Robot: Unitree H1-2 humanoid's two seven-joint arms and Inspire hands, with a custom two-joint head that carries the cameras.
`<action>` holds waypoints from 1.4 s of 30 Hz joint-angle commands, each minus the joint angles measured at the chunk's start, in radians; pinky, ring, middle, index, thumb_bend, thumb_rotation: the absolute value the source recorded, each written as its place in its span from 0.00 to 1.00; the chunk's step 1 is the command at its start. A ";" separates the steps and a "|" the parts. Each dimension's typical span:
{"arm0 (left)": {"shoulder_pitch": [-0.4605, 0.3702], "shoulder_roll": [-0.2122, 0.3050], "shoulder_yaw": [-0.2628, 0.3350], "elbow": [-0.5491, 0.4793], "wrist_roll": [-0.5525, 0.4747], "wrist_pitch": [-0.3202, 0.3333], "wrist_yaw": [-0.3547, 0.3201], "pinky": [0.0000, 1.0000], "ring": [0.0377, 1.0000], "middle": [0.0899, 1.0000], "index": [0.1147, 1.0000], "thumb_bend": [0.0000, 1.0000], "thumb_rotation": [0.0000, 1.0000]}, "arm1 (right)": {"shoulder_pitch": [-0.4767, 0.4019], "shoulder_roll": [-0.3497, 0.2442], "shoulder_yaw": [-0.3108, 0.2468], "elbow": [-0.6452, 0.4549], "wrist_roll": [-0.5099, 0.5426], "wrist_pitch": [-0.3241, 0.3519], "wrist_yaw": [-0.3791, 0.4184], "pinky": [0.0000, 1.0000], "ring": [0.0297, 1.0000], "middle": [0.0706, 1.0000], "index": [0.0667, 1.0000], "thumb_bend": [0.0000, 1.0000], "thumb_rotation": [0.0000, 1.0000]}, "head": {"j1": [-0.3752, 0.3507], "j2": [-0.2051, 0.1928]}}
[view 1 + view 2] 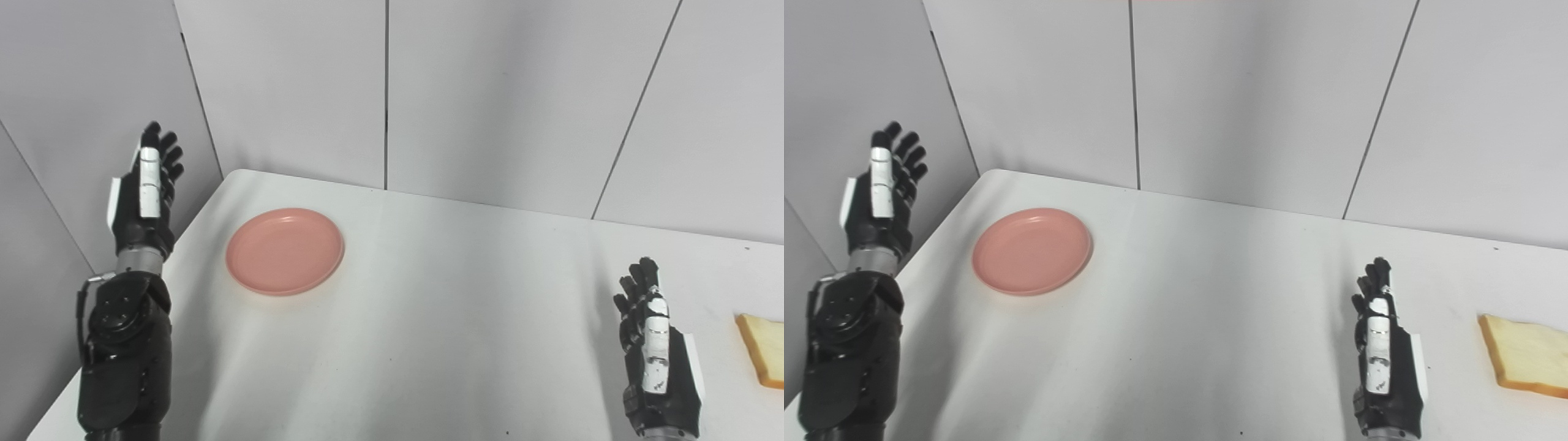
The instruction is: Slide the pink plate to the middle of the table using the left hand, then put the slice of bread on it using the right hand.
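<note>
A round pink plate [285, 250] lies flat on the white table [441, 318], towards its far left corner. My left hand [146, 190] is raised beyond the table's left edge, to the left of the plate and apart from it, fingers stretched out and holding nothing. A slice of bread [1526, 356] with a brown crust lies flat near the right edge. My right hand [1381, 358] is over the table at the front right, to the left of the bread and not touching it, fingers extended and empty.
Grey wall panels [490, 92] stand close behind the table and along its left side. The table's left edge [184, 239] runs diagonally just beside the left forearm.
</note>
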 commanded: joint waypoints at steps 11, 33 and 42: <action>-0.055 0.043 0.005 0.196 -0.036 -0.107 -0.013 0.96 0.94 0.93 0.93 0.74 0.87 | -0.021 0.004 -0.001 -0.055 -0.009 0.005 0.001 1.00 1.00 1.00 1.00 0.30 1.00 | -0.001 0.010; -0.073 0.043 -0.027 0.403 -0.112 -0.118 -0.062 0.98 0.97 0.97 0.98 0.72 0.89 | -0.023 -0.001 0.003 -0.076 0.004 0.028 0.010 1.00 1.00 1.00 1.00 0.33 1.00 | -0.005 0.045; -0.094 0.030 -0.039 0.461 -0.108 -0.131 -0.049 0.95 0.96 0.96 0.95 0.69 0.90 | -0.025 0.002 0.004 -0.086 -0.004 0.034 0.006 1.00 1.00 1.00 1.00 0.32 1.00 | -0.011 0.054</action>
